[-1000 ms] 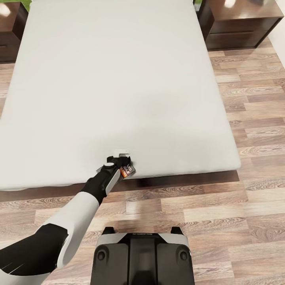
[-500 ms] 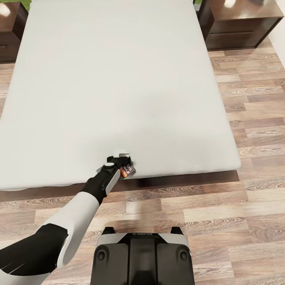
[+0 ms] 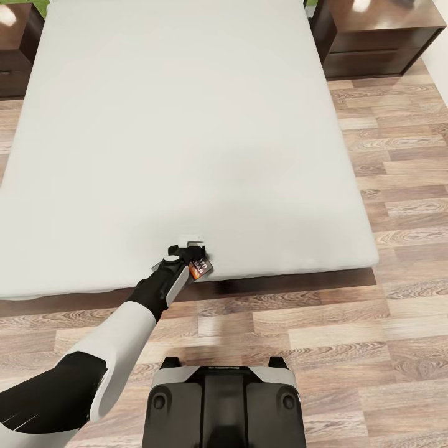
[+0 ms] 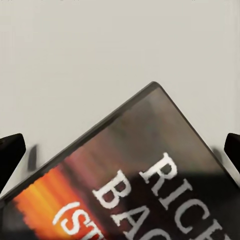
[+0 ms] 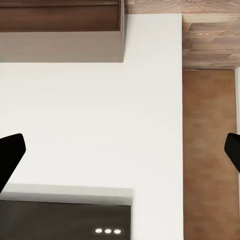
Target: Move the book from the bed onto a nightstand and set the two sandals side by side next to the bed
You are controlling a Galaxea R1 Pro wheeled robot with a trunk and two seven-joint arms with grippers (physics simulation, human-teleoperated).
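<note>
Book [image 3: 201, 267] lies at the foot edge of the bed [image 3: 186, 124], at six o'clock on the mattress, with my left end effector [image 3: 194, 247] over it, fingers spread wide to either side of the cover and, as far as I can tell, gripping nothing. I judge I should close squarely across the cover before lifting, since it overhangs the edge. One nightstand [image 3: 379, 37] stands at two o'clock, another [image 3: 18, 43] at ten; my right end effector [image 5: 120, 150] hangs open and empty.

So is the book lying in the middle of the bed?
No, the book sits at the bed's near edge, under the left gripper.
</note>
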